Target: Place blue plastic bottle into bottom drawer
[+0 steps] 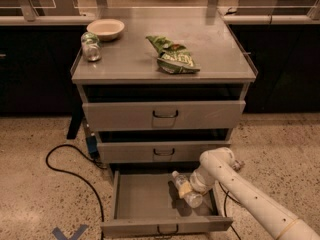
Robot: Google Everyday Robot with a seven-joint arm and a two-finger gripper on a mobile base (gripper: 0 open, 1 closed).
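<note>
The blue plastic bottle [184, 189] lies tilted inside the open bottom drawer [145, 200], towards its right side, with its white cap pointing to the back left. My gripper [196, 184] is at the end of the white arm that comes in from the lower right. It is down inside the drawer, right against the bottle's right side. The gripper's tip is hidden between the wrist and the bottle. A dark shadow lies on the drawer floor under the bottle.
The top drawer [164, 115] and middle drawer [164, 152] stand slightly out. On the cabinet top are a green chip bag [173, 57], a white bowl [105, 28] and a green and silver can. A black cable [65, 169] runs over the floor at the left.
</note>
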